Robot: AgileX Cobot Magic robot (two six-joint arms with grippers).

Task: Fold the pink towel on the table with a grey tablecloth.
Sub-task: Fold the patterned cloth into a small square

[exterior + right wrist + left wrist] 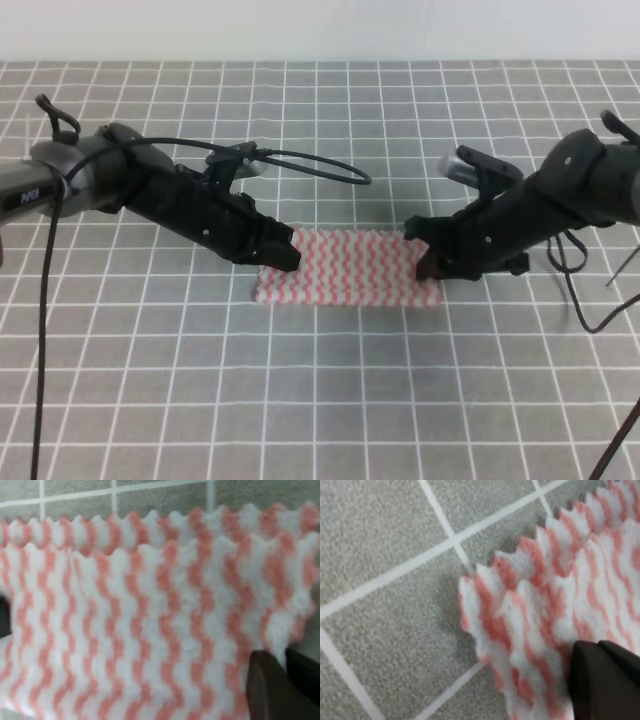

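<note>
Pink-and-white zigzag stripes mark the pink towel (348,266), which lies near the middle of the table with a grey tablecloth (330,390), already doubled into a long, narrow band running left to right. In both wrist views a second pinked edge sits just inside the first, so two layers are stacked with their borders slightly offset. The left gripper (277,250) comes in low from the left and meets the towel's left end; its wrist camera shows one dark fingertip (602,680) resting on the top layer near the corner, but whether the jaws are clamped on the cloth or merely pressing on it I cannot tell. The right gripper (432,258) reaches in from the right and covers the towel's right end; its wrist view shows dark fingertips (265,687) at the towel's edge with only a thin gap between them, and again it is unclear whether cloth is pinched there. A black cable (300,160) loops above the left arm, and another cable (40,330) hangs down along the left side of the high view.
</note>
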